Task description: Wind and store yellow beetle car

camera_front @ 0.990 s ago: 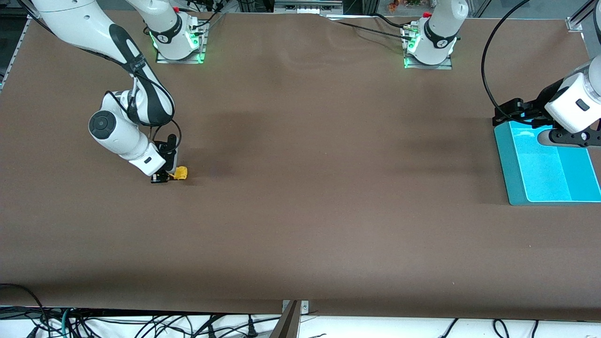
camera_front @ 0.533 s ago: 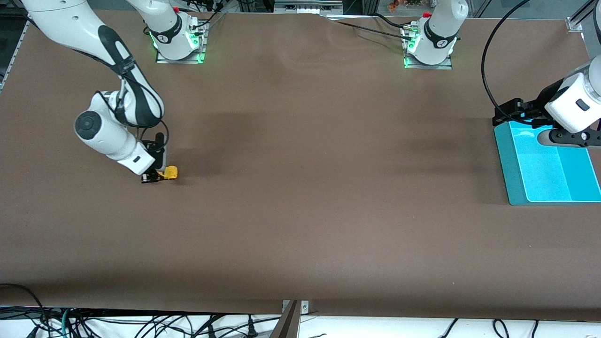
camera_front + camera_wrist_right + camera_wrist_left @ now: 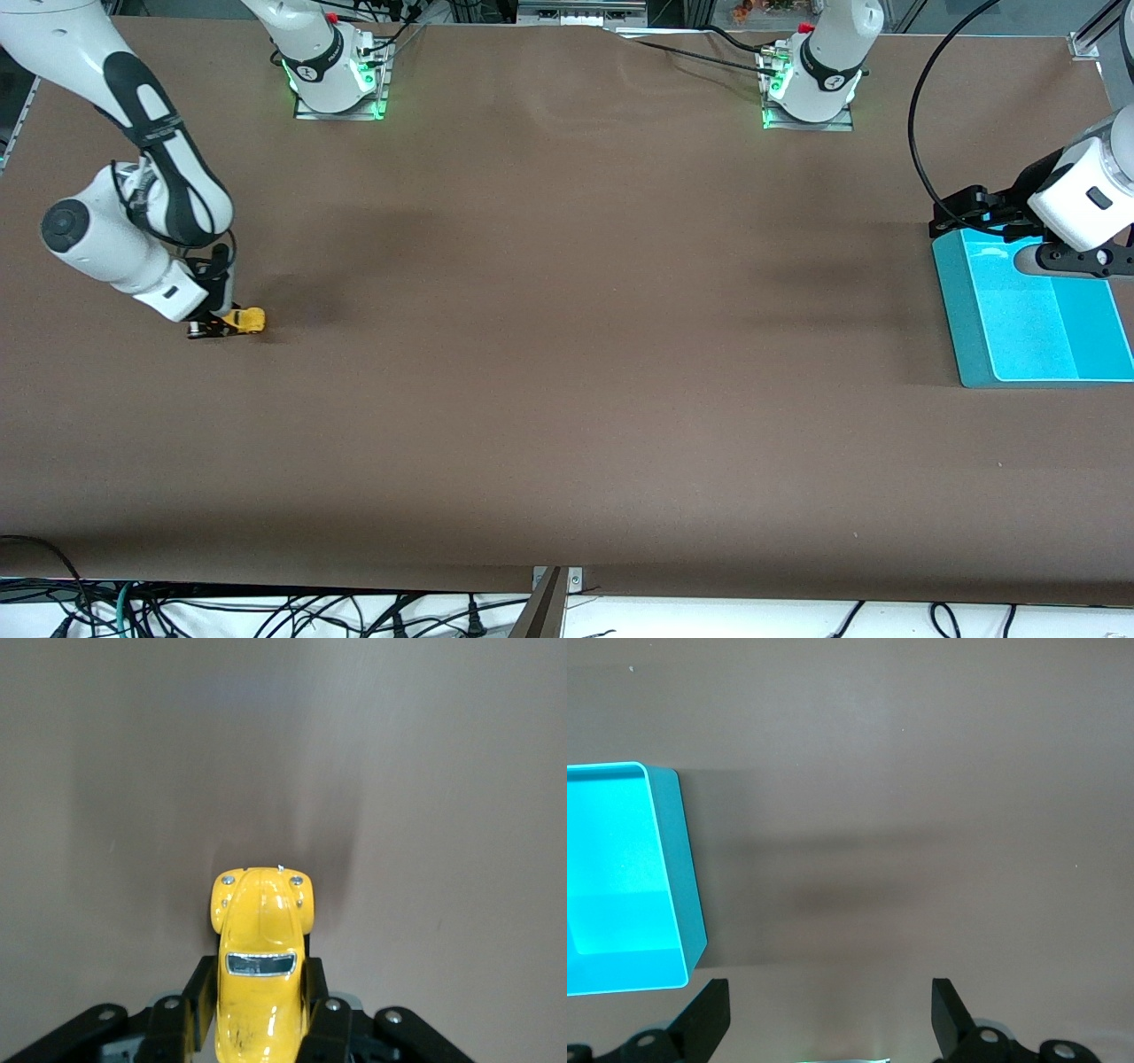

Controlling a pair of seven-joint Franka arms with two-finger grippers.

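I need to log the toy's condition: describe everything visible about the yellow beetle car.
The yellow beetle car is a tiny glossy toy with a rounded hood, two small silver headlights and a dark windscreen. It sits low at the table, toward the right arm's end, clamped at its sides by the shut right gripper, nose pointing away from the gripper.

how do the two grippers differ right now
The right gripper is shut on the yellow car, low at the table near the right arm's end; the left gripper is open and empty. The left gripper hovers by the blue bin at the left arm's end. Both have black two-finger jaws.
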